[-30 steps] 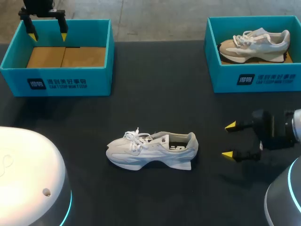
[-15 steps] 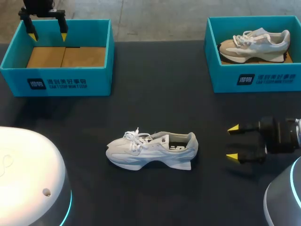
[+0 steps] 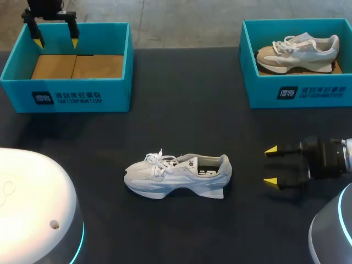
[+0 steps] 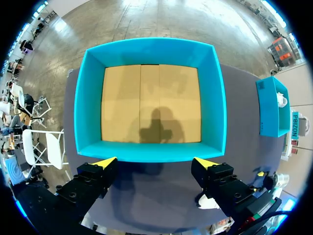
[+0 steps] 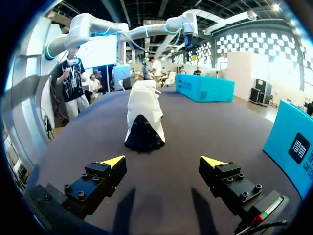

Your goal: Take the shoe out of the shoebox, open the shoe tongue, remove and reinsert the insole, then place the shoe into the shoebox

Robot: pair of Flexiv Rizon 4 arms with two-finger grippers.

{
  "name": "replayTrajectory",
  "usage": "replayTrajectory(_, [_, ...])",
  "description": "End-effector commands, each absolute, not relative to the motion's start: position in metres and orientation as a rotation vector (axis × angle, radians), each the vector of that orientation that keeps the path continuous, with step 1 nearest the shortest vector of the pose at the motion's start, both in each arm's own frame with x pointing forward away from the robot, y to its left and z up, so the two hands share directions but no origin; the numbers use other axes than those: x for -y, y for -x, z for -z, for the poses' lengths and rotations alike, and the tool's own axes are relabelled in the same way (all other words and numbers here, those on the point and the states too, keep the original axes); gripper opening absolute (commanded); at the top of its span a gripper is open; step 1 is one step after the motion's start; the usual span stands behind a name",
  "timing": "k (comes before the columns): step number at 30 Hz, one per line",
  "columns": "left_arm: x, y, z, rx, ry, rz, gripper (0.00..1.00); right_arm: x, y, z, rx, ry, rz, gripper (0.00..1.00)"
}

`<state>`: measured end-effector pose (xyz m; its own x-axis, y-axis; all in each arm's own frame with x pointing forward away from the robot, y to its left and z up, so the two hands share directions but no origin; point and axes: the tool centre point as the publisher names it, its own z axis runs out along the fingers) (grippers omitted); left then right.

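From the head view, you are looking down on a dark surface (image 3: 181, 110) carrying two teal shoeboxes. The white shoe (image 3: 177, 175) is sitting on its sole near the middle of the surface, well apart from both boxes, with its toe toward your left arm's side. The left shoebox (image 3: 66, 98) is showing only its bare cardboard floor. The right shoebox (image 3: 300, 93) is holding a second, tan-and-white shoe (image 3: 297, 50). Your left gripper (image 3: 54, 34) is hanging spread over the far wall of the left shoebox, gripping nothing. Your right gripper (image 3: 271, 165) is lying level near the shoe's heel, spread and empty, not touching it.

In the left wrist view, your left gripper (image 4: 155, 162) is hanging wide apart above the left shoebox (image 4: 151, 152), looking straight down at its cardboard floor (image 4: 149, 103).

In the right wrist view, your right gripper (image 5: 164, 160) is pointing at the shoe (image 5: 143, 117), which is standing ahead of the fingers, heel first, with open surface in between. The left shoebox (image 5: 203, 88) is sitting far beyond the shoe.

Judging by this, you are only finishing the first step: the shoe is out of its box. The laces are looking tied and the tongue unopened, so opening it, pulling and refitting the insole, and boxing the shoe are all waiting.
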<state>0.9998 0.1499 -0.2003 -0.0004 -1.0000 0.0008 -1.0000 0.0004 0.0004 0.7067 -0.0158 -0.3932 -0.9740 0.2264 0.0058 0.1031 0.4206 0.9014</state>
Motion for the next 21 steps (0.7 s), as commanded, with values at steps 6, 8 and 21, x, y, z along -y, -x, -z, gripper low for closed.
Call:
replayTrajectory(6, [-0.150, -1.000, 0.200, 2.221, -2.221, 0.000, 1.00, 0.010, -0.705, 0.398, -2.527, -0.286, -1.635, 1.00])
replayTrajectory(8, [-0.150, -1.000, 0.200, 2.221, -2.221, 0.000, 1.00, 0.006, -0.703, 0.398, -2.521, -0.280, -1.645, 1.00])
replayTrajectory(21, [-0.150, -1.000, 0.200, 2.221, -2.221, 0.000, 1.00, -0.033, -0.701, 0.399, -2.486, -0.307, -1.679, 1.00])
